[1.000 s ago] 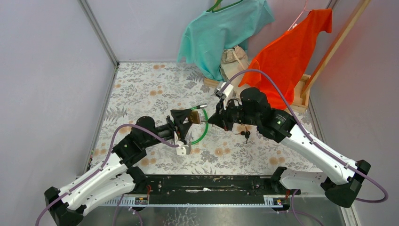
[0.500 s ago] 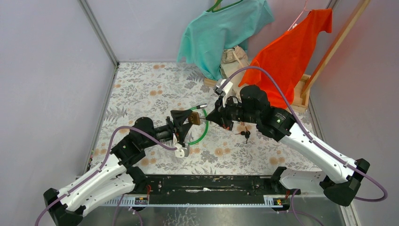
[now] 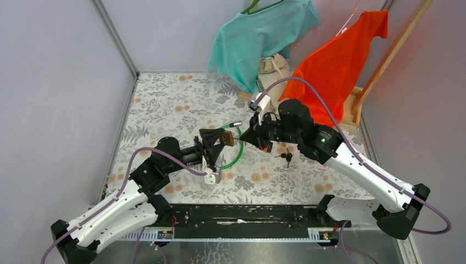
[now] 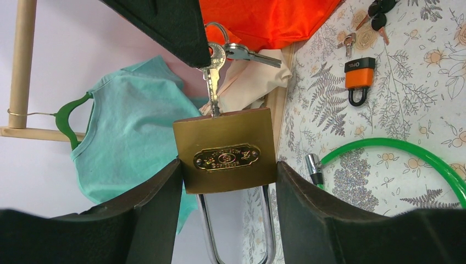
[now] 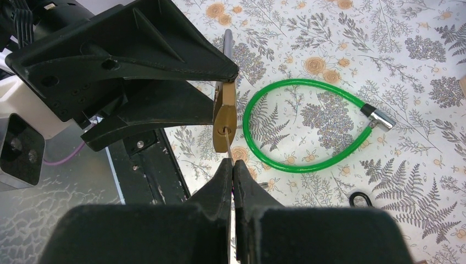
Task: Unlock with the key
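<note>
My left gripper (image 3: 218, 144) is shut on a brass padlock (image 4: 226, 149) and holds it above the table, steel shackle toward the wrist; it also shows in the top view (image 3: 226, 138) and the right wrist view (image 5: 225, 115). My right gripper (image 5: 232, 164) is shut on a silver key (image 4: 213, 71) whose blade sits in the padlock's keyhole. A second key (image 4: 248, 53) hangs from the same ring. In the top view the right gripper (image 3: 245, 137) stands just right of the padlock.
A green cable lock (image 3: 235, 147) lies on the floral cloth under the padlock. A small orange padlock (image 4: 359, 77) and a bunch of keys (image 3: 286, 158) lie to the right. Teal (image 3: 258, 38) and orange shirts (image 3: 340, 60) hang on a wooden rack at the back.
The right arm has shifted slightly left toward the padlock. The left arm and the padlock have hardly moved.
</note>
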Motion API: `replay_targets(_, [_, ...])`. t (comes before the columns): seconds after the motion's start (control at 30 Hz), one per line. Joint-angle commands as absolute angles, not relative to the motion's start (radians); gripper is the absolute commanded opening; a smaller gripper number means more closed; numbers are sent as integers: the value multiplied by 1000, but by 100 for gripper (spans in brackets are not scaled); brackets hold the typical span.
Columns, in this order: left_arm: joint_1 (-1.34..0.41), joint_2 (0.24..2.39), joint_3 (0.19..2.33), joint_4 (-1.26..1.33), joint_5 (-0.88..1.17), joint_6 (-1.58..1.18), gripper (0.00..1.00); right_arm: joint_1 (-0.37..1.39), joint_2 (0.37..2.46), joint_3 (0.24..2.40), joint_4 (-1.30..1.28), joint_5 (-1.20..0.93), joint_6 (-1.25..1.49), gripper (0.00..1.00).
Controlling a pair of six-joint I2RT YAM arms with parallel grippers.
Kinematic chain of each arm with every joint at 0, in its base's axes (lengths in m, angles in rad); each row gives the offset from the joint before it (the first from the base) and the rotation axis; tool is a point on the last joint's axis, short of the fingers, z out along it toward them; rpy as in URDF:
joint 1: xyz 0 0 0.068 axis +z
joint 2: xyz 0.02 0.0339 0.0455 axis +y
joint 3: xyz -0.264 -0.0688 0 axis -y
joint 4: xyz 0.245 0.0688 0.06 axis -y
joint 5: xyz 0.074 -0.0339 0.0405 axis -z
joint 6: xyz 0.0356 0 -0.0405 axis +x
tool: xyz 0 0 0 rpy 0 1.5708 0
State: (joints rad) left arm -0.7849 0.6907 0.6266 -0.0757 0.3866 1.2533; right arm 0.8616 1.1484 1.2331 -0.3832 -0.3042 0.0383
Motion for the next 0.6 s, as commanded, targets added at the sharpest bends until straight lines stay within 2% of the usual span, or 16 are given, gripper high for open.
replay_targets(0.0, [-788,670,665,6,403,1283,0,871,1156,1283,-331,-300,32,0])
replay_targets(0.57, [-792,690,671,15,408,1311,0,889,1202,1302,-310,-278,40,0])
